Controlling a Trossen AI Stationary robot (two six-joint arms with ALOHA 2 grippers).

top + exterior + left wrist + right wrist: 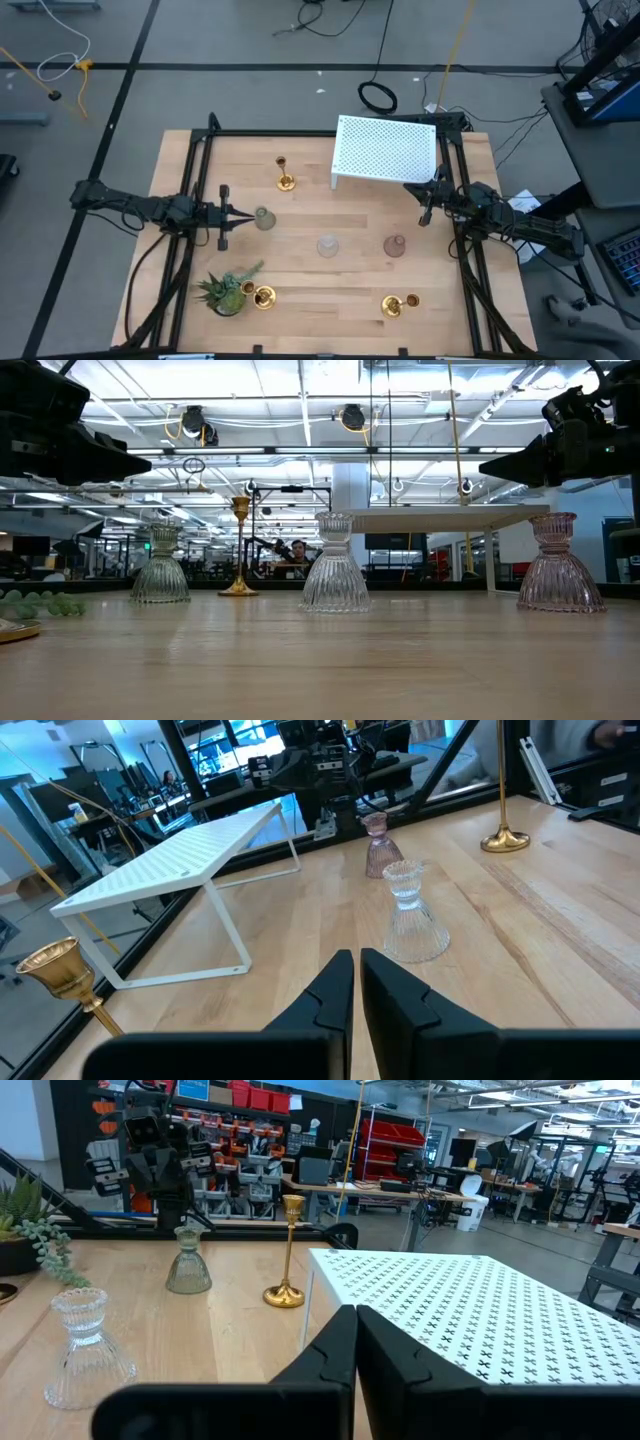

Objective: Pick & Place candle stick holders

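Three glass holders stand in a row mid-table [330, 300] — greenish-grey holder [263, 218] just beside the clenched left gripper [226, 217]; right gripper [425, 203], fingers together, hovers by the white rack [385, 150] — potted plant [225, 290] near the front-left brass holder [262, 296].

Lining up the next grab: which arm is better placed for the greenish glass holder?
Left, probably. The left hand sits right beside the greenish glass holder, pointing at it; the right hand waits across the table by the white rack.
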